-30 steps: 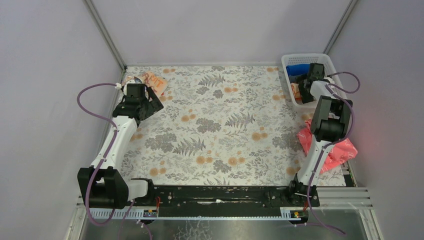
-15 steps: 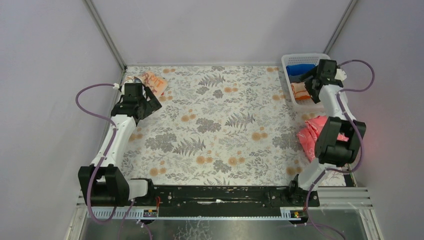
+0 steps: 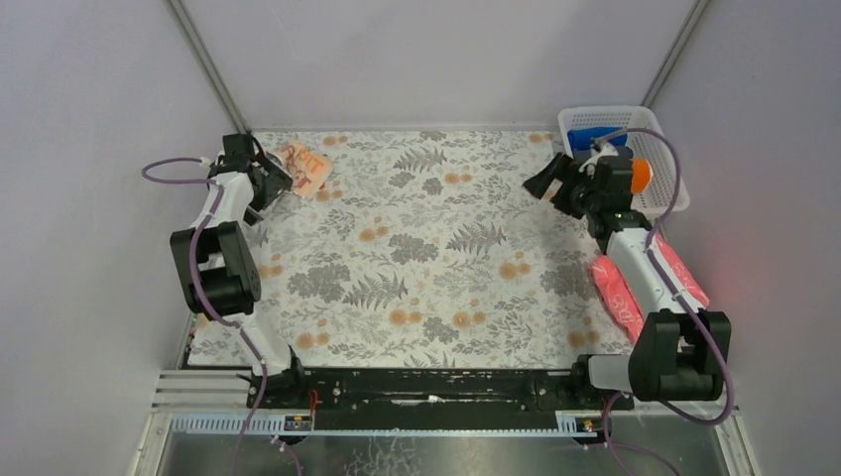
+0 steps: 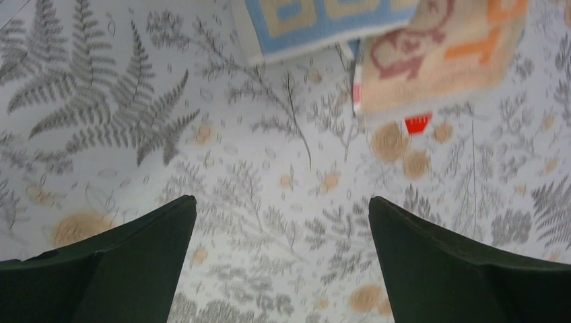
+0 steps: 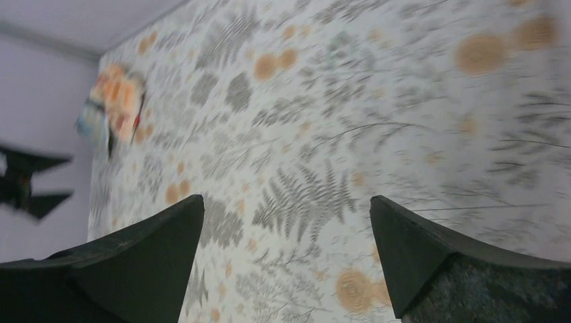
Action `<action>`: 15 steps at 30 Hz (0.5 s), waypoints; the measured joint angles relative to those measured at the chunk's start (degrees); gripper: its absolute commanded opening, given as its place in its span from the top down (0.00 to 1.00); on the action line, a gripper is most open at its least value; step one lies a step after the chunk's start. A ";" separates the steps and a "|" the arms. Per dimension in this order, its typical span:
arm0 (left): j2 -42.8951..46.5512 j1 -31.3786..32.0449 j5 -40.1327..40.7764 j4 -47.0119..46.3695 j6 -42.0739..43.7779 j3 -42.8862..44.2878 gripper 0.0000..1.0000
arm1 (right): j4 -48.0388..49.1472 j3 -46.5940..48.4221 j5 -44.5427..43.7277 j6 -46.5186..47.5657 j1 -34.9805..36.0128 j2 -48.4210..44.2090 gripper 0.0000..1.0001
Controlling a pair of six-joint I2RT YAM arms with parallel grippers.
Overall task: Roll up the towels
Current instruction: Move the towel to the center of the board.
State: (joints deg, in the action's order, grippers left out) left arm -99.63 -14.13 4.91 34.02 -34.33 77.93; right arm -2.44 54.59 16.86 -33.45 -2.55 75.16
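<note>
The pale peach towel (image 3: 305, 164) with orange lettering lies flat at the table's far left corner. It also shows in the left wrist view (image 4: 441, 54), with a red tag (image 4: 417, 124) at its edge, and far off in the right wrist view (image 5: 121, 101). My left gripper (image 3: 268, 180) is open and empty just beside it (image 4: 281, 202). My right gripper (image 3: 548, 183) is open and empty over the table, left of the basket (image 5: 286, 198). A bright orange cloth (image 3: 641, 175) shows in the basket, partly behind the right arm.
A white basket (image 3: 607, 112) at the far right corner holds a blue roll (image 3: 595, 137). A pink cloth (image 3: 627, 288) lies at the right edge under the right arm. A blue-bordered cloth (image 4: 316, 20) lies next to the peach towel. Grey walls close in both sides.
My right gripper has come out of the basket, empty, and swung left over the table. My left arm has reached forward, its gripper shifting slightly toward the far left corner.
</note>
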 measured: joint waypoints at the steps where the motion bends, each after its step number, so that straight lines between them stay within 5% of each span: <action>1: -2.49 -0.90 -0.13 -0.39 -0.66 1.60 0.01 | 0.70 -0.55 1.18 0.55 1.46 0.00 0.00; 11: -21.86 -6.36 -3.67 -9.40 -7.45 13.53 0.08 | 5.01 -5.18 10.05 5.99 7.82 -0.02 0.01; 15: -26.36 -7.54 -6.01 -11.78 -10.36 17.35 0.28 | 5.42 -5.44 11.39 7.26 7.87 -0.02 0.01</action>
State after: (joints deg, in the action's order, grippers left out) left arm -125.99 -21.67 -1.10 22.24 -44.69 95.29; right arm 2.98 49.15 28.25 -26.20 5.32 75.13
